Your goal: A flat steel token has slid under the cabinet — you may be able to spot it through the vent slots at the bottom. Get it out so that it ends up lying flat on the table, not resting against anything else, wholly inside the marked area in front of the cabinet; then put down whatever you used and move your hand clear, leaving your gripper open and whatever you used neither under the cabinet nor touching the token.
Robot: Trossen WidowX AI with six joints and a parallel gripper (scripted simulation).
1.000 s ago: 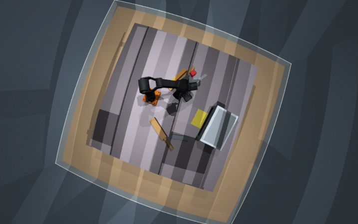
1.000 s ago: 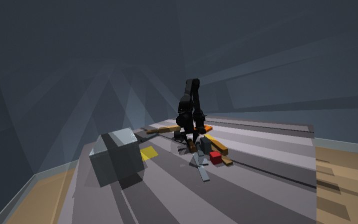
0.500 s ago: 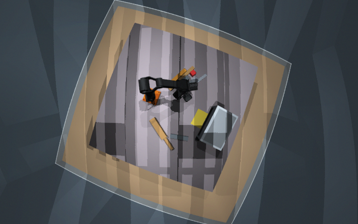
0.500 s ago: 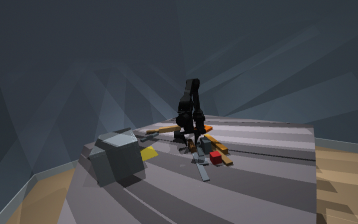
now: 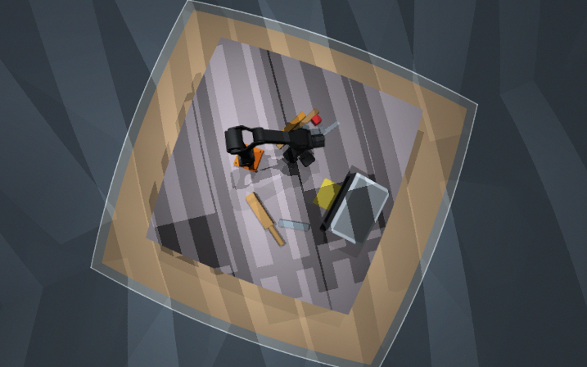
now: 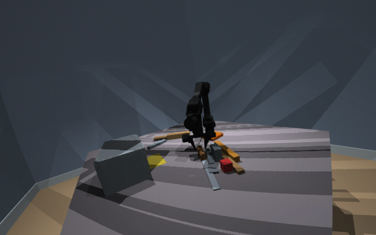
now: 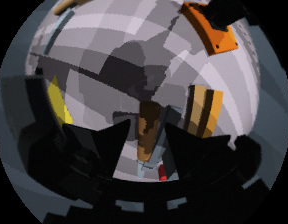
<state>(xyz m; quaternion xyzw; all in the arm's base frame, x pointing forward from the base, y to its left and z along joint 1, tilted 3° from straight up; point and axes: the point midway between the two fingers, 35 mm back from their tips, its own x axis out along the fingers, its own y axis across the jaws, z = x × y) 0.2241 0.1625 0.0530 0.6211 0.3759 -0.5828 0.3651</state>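
Fingers parted, nothing gripped by the black two-fingered gripper (image 5: 299, 159) (image 6: 200, 147) (image 7: 148, 124); the stiff, pale steel blade tool (image 6: 211, 177) is probably best grabbed by its brown cylindrical handle (image 6: 201, 152) (image 7: 148, 131).

I can't read any text, label, brand, number or sign in my views, either on the things around and between the jaws or farther out across the table. The yellow patch (image 5: 326, 193) (image 6: 156, 161) (image 7: 60, 102), off to one side of the jaws, shows me no legible lettering either.
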